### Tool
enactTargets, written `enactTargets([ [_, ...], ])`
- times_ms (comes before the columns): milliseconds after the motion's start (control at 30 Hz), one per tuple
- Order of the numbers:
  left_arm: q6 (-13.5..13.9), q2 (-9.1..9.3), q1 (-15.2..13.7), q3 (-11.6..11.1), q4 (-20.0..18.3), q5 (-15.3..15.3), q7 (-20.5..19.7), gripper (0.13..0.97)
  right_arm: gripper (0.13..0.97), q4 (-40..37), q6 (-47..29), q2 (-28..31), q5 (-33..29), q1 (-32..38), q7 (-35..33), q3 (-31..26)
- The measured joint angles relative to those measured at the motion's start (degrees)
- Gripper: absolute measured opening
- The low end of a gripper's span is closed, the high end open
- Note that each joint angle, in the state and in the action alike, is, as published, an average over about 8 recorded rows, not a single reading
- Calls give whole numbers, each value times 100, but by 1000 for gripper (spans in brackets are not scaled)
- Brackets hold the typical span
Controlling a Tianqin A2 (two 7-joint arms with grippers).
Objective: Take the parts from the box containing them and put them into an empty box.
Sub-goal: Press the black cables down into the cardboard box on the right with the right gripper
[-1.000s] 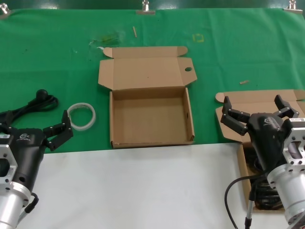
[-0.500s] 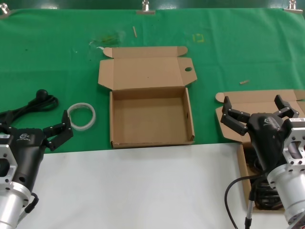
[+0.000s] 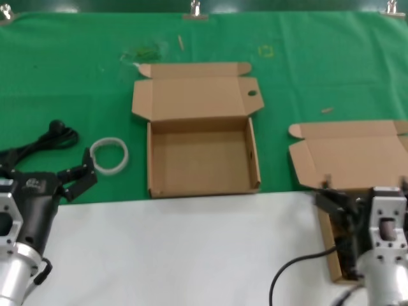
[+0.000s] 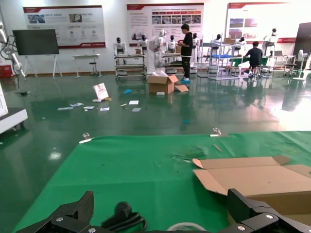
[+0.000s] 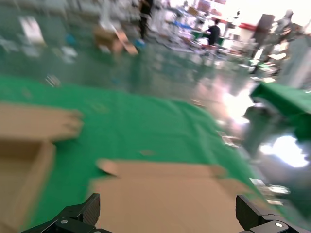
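Head view: empty box [image 3: 203, 167], lid flap w/ oval hole, sits between the two hands, level with the left one's fingers, ahead of the right one only; inside bare, no parts in it yet. Box containing them [image 3: 331, 239] directly under right hand [image 3: 363, 213], lid laid back beyond it. Parts [image 3: 346, 250] show only as dark cords at box's near wall, mostly hidden by the arm; count can't be told. Right hand low over that box, fingers spread wide, nothing held as far as seen. Left hand [image 3: 75, 180] parked at tabletop edge, well apart from both boxes, fingers wide, empty. White ring [image 3: 109, 155] just ahead of left hand; black cord w/ round knob end [image 3: 54, 135] beyond it, not in play.

Left wrist view: left hand's finger tips apart at frame bottom, nothing between. Knob cord and empty box's lid [image 4: 252, 177] ahead.

Right wrist view: blurred; right hand's tips far apart, source box lid [image 5: 165, 194] just ahead.

Status, judged: nothing transferred. First pick not yet made; all carries and drops remain.
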Motion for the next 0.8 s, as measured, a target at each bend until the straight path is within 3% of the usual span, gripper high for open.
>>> enactTargets([
  [267, 0, 0, 0, 0, 0, 1, 1, 966, 966, 380, 1374, -6, 92, -115, -1983, 293],
  [533, 0, 0, 0, 0, 0, 2, 1, 966, 966, -137, 1863, -9, -40, 466, -4022, 518],
  [800, 0, 0, 0, 0, 0, 2, 1, 966, 966, -835, 2080, -11, 826, 1185, -6120, 505],
])
